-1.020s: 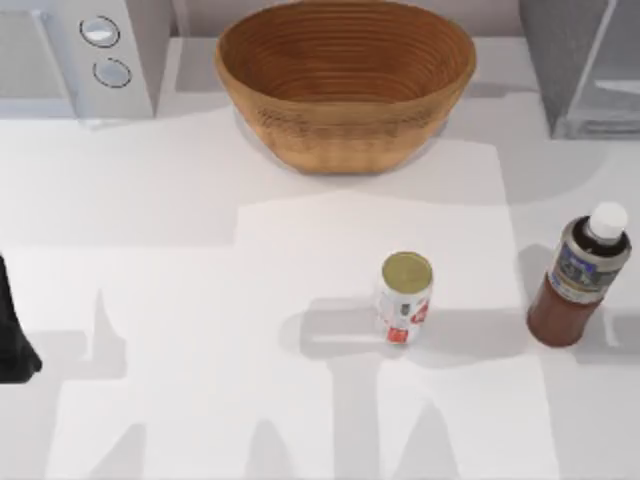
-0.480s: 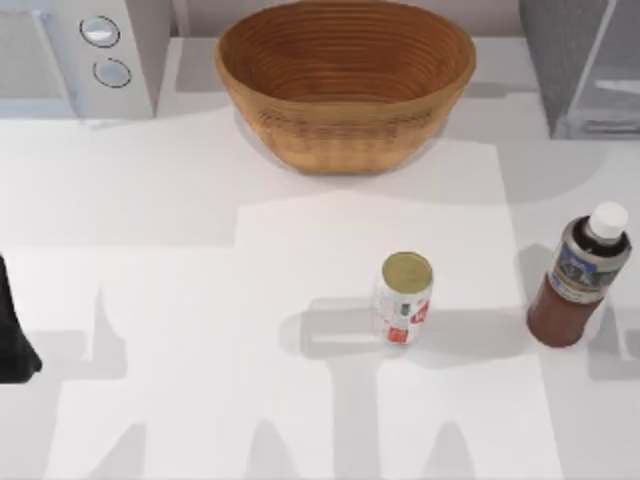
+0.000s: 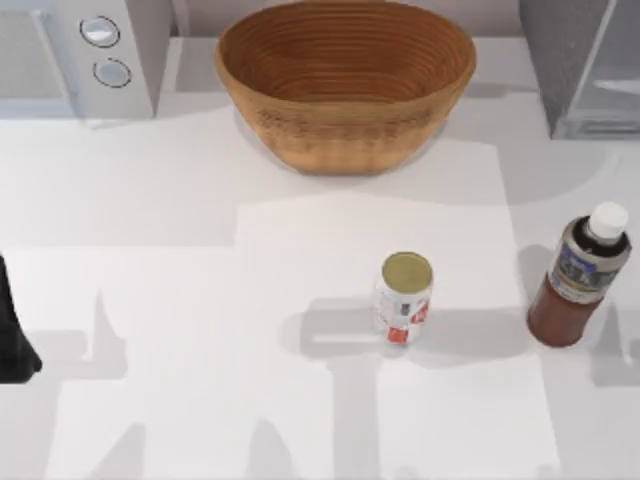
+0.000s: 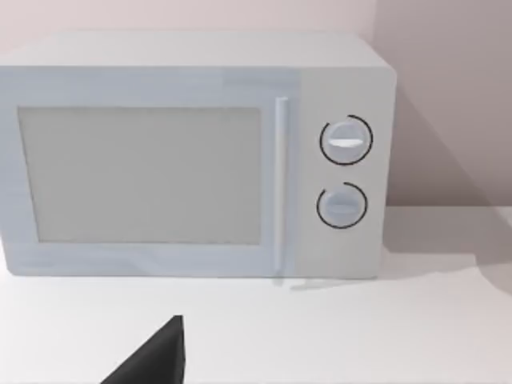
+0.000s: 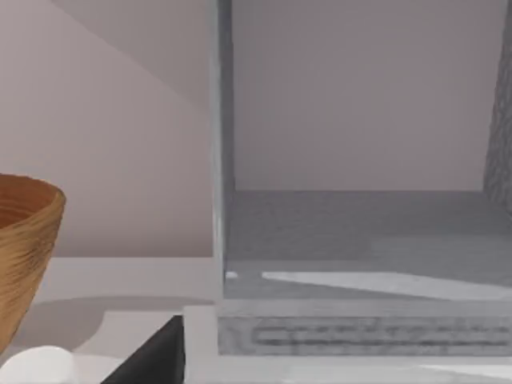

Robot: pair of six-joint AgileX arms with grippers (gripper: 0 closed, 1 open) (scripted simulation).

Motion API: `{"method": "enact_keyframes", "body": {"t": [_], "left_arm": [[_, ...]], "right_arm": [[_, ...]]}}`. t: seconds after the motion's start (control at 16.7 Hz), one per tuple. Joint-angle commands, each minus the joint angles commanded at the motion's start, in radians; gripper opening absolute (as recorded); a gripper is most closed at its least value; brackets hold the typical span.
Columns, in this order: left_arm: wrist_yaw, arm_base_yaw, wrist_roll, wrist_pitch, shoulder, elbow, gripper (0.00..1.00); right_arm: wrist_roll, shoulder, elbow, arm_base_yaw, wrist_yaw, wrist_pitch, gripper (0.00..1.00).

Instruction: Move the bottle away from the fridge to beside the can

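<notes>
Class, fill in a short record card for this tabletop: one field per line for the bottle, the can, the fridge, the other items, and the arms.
bottle: upright at the table's right, in front of the fridge, ungrasped
can: upright near centre, apart from the bottle
fridge: back right corner
basket: back centre
microwave: back left
left arm: dark part at the left edge, far from the bottle
task state: bottle not yet beside the can
</notes>
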Motion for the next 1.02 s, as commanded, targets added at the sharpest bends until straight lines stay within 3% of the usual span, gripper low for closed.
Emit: {"method": "enact_keyframes", "body": {"t": [0.66, 1.02], "left_arm": [[0.0, 0.0, 0.0, 0.0, 0.0, 0.0, 1.0], [0.0, 0.0, 0.0, 0.0, 0.0, 0.0, 1.0]], "right_arm": [[-0.004, -0.482, 0.392, 0.0, -0.006, -0.954, 1.0], [-0.008, -0.641, 0.524, -0.001, -0.006, -1.231, 1.0]]}}
